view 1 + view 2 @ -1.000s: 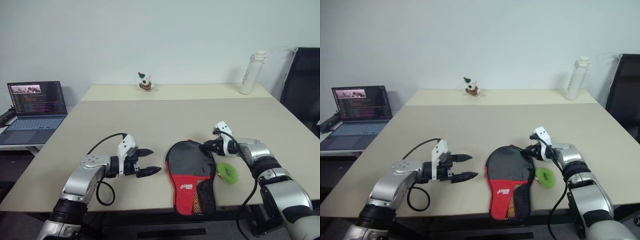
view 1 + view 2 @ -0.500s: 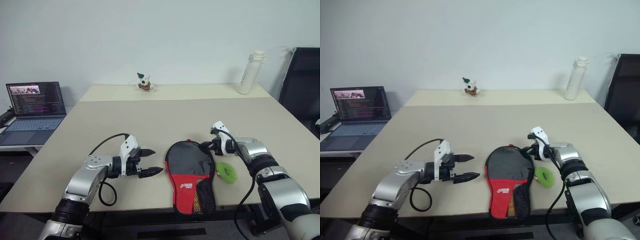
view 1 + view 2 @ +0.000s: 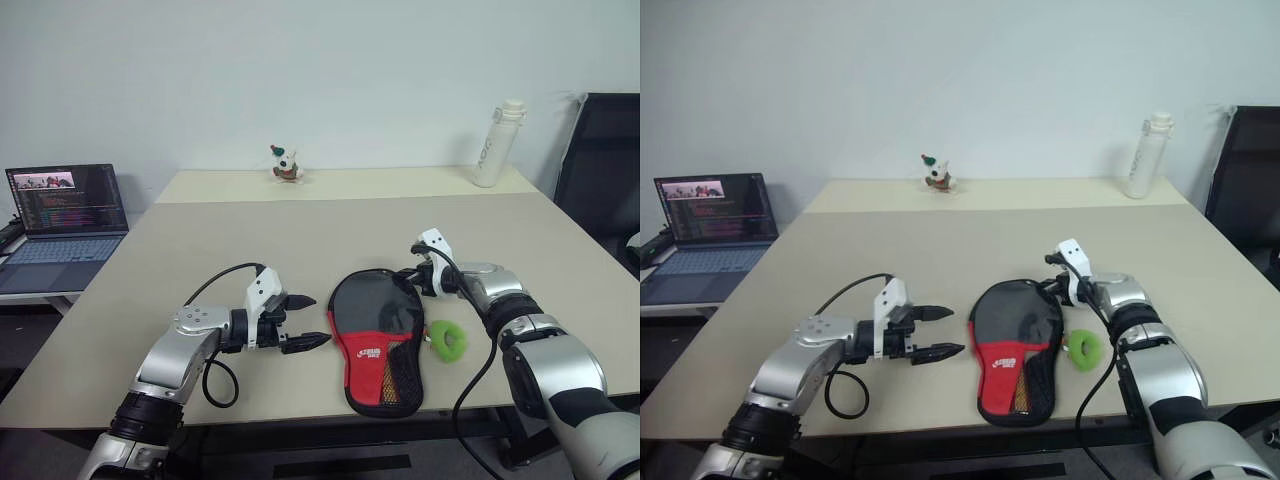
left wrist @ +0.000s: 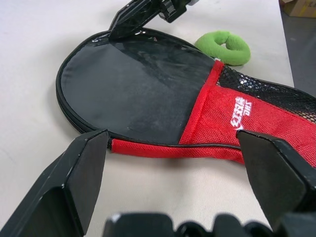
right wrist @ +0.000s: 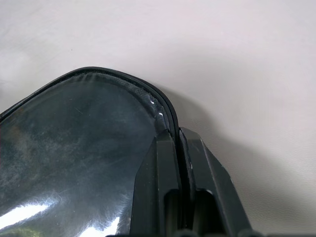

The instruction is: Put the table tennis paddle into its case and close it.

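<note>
Am closing case [image 3: 376,335], lying at table [image 3: 300,240] front edge; right gripper [image 3: 408,281] pinching its far rim, probably zip pull. Left gripper [image 3: 304,320] hanging spread beside case. Next: drawing zip round rim.

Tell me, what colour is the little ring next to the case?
The ring is bright green; it shows best in the left wrist view, beside the case.

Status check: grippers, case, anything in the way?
Left gripper open, beside the case, not touching. Right gripper shut on the case's far rim. Case on table, far end lifted a little. Green ring close by its right edge.
</note>
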Action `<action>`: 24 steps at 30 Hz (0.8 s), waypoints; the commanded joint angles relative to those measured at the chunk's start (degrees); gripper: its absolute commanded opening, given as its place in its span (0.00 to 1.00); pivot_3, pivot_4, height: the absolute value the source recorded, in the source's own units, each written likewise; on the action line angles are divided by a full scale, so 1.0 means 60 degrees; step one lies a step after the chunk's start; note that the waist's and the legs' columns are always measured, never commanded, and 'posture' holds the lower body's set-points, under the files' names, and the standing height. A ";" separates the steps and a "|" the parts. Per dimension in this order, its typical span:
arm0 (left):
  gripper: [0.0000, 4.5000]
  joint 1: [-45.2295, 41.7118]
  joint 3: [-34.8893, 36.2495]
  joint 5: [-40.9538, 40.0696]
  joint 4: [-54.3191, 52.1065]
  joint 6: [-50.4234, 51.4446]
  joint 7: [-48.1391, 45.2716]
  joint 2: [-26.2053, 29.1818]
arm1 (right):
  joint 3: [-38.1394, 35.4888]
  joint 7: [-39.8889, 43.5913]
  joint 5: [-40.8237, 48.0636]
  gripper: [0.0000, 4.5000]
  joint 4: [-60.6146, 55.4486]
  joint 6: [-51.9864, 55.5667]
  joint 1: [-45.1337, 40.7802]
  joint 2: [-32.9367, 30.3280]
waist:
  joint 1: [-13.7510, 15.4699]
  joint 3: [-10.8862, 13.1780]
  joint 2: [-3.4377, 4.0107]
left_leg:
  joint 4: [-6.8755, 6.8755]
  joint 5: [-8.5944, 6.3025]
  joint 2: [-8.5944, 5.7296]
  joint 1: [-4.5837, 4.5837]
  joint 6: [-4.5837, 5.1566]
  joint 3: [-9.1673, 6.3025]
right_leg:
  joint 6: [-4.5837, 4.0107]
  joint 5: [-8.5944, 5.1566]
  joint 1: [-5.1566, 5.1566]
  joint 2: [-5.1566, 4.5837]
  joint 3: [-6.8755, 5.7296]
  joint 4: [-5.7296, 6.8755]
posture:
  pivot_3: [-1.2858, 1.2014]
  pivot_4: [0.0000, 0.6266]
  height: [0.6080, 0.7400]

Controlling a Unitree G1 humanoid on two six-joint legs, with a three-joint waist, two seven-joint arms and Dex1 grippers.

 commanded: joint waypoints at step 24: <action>1.00 -0.0268 -0.0175 -0.0072 -0.0346 0.0069 0.0163 -0.0024 | -0.0227 -0.0426 -0.0555 0.05 0.0396 -0.0733 -0.0772 0.0604 | -0.0133 0.0002 0.0003 | 0.0000 0.0000 0.0003 0.0001 0.0000 -0.0001 | -0.0001 0.0000 -0.0001 0.0003 0.0001 0.0004 | 0.52 0.24 1.00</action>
